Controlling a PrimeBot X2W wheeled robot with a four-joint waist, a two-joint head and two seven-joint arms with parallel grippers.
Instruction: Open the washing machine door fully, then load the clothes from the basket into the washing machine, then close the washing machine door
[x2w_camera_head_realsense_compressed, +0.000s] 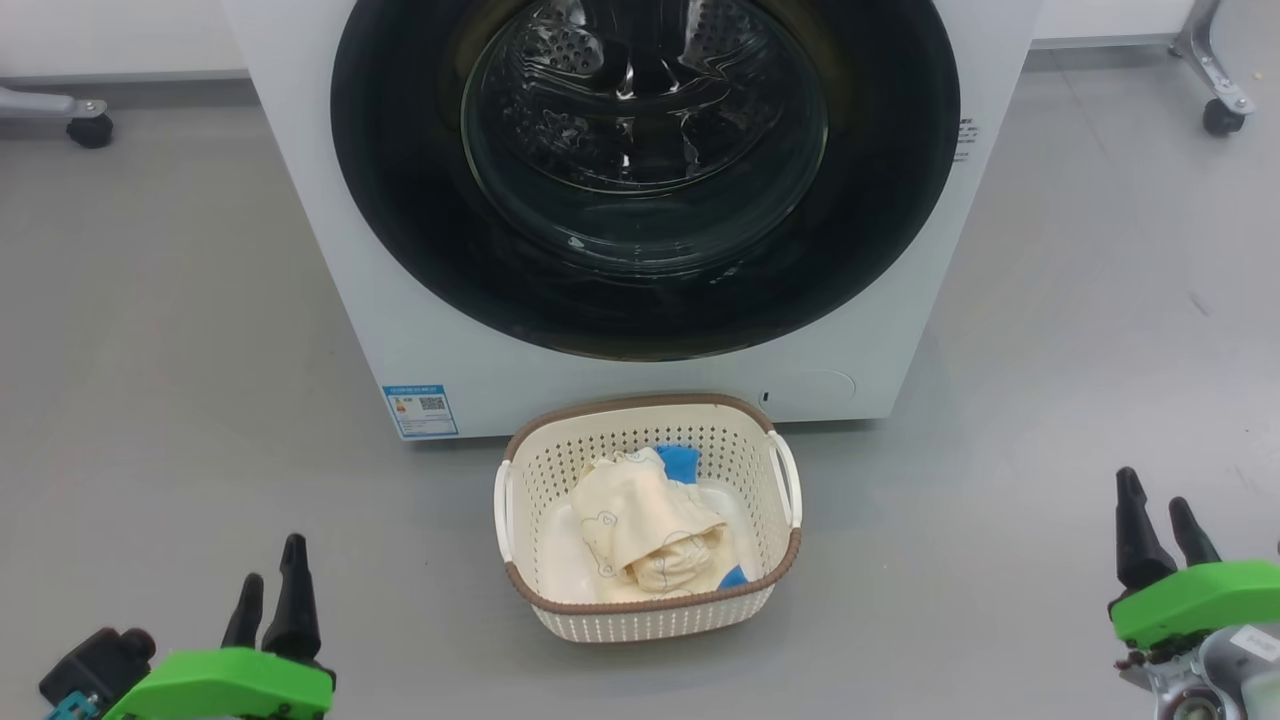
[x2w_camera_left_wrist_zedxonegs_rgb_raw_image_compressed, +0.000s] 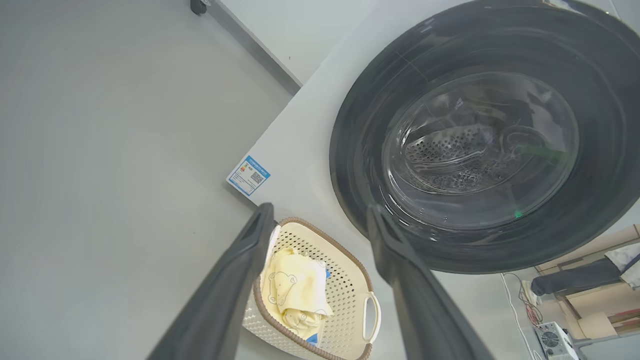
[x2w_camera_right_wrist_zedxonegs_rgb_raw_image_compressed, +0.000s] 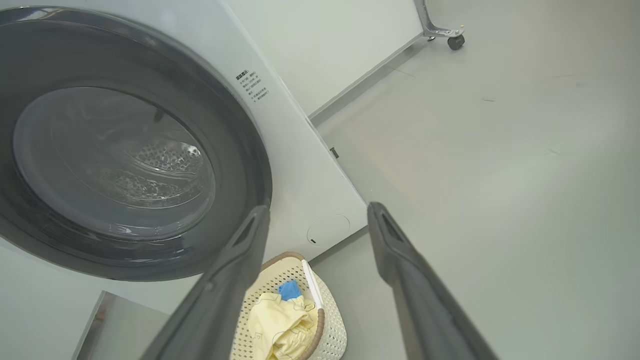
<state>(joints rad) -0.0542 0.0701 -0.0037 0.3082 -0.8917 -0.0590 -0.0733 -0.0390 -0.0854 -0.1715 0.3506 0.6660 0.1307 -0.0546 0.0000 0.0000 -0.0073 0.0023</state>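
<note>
The white washing machine (x2w_camera_head_realsense_compressed: 880, 330) stands ahead with its round black-rimmed door (x2w_camera_head_realsense_compressed: 420, 230) shut flat against its front. The cream basket (x2w_camera_head_realsense_compressed: 650, 612) sits on the floor just before it, holding pale yellow bear-print clothes (x2w_camera_head_realsense_compressed: 640, 535) and a blue piece. My left gripper (x2w_camera_head_realsense_compressed: 272, 585) hovers open at the lower left, well left of the basket. At the lower right my right gripper (x2w_camera_head_realsense_compressed: 1160, 525) is open, far right of the basket. The left wrist view shows the door (x2w_camera_left_wrist_zedxonegs_rgb_raw_image_compressed: 360, 120), basket (x2w_camera_left_wrist_zedxonegs_rgb_raw_image_compressed: 345, 295) and open fingers (x2w_camera_left_wrist_zedxonegs_rgb_raw_image_compressed: 240, 270); the right wrist view shows the door (x2w_camera_right_wrist_zedxonegs_rgb_raw_image_compressed: 240, 150), basket (x2w_camera_right_wrist_zedxonegs_rgb_raw_image_compressed: 332, 325) and fingers (x2w_camera_right_wrist_zedxonegs_rgb_raw_image_compressed: 400, 250).
Grey floor surrounds the machine. A caster leg (x2w_camera_head_realsense_compressed: 90, 128) stands at the far left and another (x2w_camera_head_realsense_compressed: 1222, 115) at the far right by the wall. A blue label (x2w_camera_head_realsense_compressed: 420, 410) marks the washer's lower left corner. Boxes and cables (x2w_camera_left_wrist_zedxonegs_rgb_raw_image_compressed: 575, 300) lie beyond the machine's side.
</note>
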